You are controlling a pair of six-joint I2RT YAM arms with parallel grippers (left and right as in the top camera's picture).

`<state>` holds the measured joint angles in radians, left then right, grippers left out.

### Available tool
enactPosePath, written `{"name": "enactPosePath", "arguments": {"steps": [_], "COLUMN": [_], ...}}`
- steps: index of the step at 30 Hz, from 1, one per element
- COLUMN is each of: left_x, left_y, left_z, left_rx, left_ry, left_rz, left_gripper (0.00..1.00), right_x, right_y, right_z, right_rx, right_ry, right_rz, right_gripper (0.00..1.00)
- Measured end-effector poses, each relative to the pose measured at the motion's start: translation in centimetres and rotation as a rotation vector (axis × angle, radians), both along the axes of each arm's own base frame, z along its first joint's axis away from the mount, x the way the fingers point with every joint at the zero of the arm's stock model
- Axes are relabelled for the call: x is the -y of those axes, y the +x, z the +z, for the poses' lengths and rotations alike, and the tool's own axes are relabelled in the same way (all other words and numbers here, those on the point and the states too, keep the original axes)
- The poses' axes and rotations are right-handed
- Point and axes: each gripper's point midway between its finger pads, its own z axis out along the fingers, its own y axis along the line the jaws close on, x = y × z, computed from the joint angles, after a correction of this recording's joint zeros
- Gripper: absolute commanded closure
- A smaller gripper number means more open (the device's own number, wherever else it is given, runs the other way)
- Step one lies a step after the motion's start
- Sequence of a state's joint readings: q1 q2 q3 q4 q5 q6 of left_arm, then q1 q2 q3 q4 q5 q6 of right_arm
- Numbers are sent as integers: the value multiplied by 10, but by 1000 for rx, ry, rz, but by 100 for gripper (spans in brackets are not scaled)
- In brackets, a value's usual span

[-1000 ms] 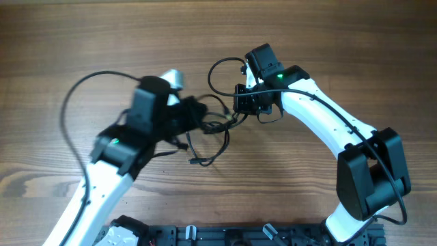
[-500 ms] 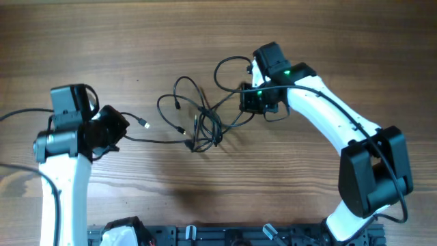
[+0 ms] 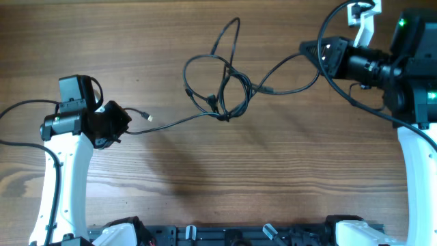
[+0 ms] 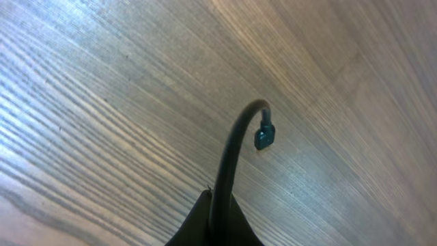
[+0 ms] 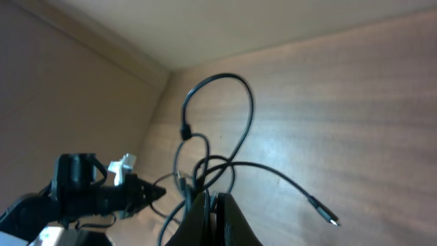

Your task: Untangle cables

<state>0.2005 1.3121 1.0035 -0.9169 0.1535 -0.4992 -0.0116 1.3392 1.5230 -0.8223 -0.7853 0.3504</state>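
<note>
The wooden table [image 3: 273, 171] fills the overhead view. The left arm [image 3: 65, 178] reaches up along the table's left edge, and the right arm [image 3: 416, 164] stands along the right edge, bent toward the far right corner.

The cables [image 3: 223, 116] form a loose black tangle of crossing loops in the far half of the table, about midway between the left and right edges. One strand runs from the knot toward the left edge, another toward the far right corner.

The left tool [image 3: 124, 127] is closed tight on the left strand. In the left wrist view, the cord rises from between the pinched fingers and curls over to a small plug [image 4: 265, 134].

The right tool [image 3: 313, 56] is likewise pinched on the right strand, fingers together with no gap showing in the right wrist view.

A second plug end [image 5: 328, 219] hangs free above the table.
</note>
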Motion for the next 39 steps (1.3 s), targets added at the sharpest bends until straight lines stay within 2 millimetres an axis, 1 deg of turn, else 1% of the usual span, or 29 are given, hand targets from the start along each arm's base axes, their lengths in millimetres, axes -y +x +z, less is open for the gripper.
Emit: {"name": "enactPosePath", "arguments": {"steps": [1,2,3,4,5,6,7,8,10,11,12,13,14,16,18,20,21,22,24,25,26,29,31,32,34,35,36,37,39], "left_x": [2,5,12,19,29,35,41,47,51,52,53,56,60,69,83,98,107,121,151,177,190,240,268,282,304,319,329,337,353], "left_y": [3,6,10,13,16,17,17,17,16,16,16,16,16,15,14,12,10,7,-1,-9,-13,-27,-28,-28,-23,-19,-19,-21,-21], "left_z": [1,3,6,9,13,16,19,22,26,27,27,27,28,28,28,29,29,29,31,33,34,36,31,23,6,-8,-23,-39,-57], "left_rx": [15,33,64,90,126,142,160,177,195,198,199,201,201,198,198,200,198,196,202,213,219,246,253,238,208,192,156,115,85], "left_ry": [1,-11,-35,-64,-103,-124,-148,-171,-183,-189,-193,-195,-198,-202,-206,-209,-213,-220,-228,-240,-236,-222,-213,-214,-236,-255,-265,-277,-305], "left_rz": [-30,-55,-117,-160,-225,-256,-291,-322,-347,-351,-356,-364,-380,-408,-456,-506,-538,-584,-688,-780,-818,-911,-906,-885,-831,-792,-760,-722,-670], "left_gripper": [69,57,48,37,24,10,0,0,1,2,3,3,3,4,7,9,13,15,20,20,20,19,23,24,34,37,40,41,46], "right_x": [-3,-8,-13,-21,-33,-41,-53,-68,-85,-96,-107,-113,-117,-111,-95,-70,-49,-28,3,17,23,30,30,31,33,33,33,34,34], "right_y": [-1,-1,0,1,3,3,5,5,5,4,4,4,7,17,28,41,48,56,61,63,64,62,62,62,62,61,61,61,61], "right_z": [-7,-17,-27,-36,-53,-63,-76,-93,-106,-114,-121,-125,-130,-131,-132,-134,-136,-138,-143,-144,-146,-149,-150,-151,-151,-152,-152,-152,-152], "right_rx": [-31,-71,-101,-130,-178,-202,-233,-275,-298,-310,-316,-317,-316,-302,-308,-326,-347,-361,-396,-405,-414,-429,-432,-434,-436,-439,-439,-438,-439], "right_ry": [-3,-14,-26,-40,-63,-75,-90,-106,-120,-126,-130,-135,-142,-157,-160,-157,-154,-152,-151,-150,-156,-175,-179,-183,-190,-193,-194,-195,-196], "right_rz": [6,16,26,45,73,95,123,163,203,230,255,272,268,226,161,85,22,-40,-124,-158,-177,-198,-202,-205,-211,-213,-215,-215,-217], "right_gripper": [96,96,96,96,96,96,96,96,95,74,30,10,0,0,0,0,0,0,0,0,0,0,0,0,0,0,0,0,0]}}
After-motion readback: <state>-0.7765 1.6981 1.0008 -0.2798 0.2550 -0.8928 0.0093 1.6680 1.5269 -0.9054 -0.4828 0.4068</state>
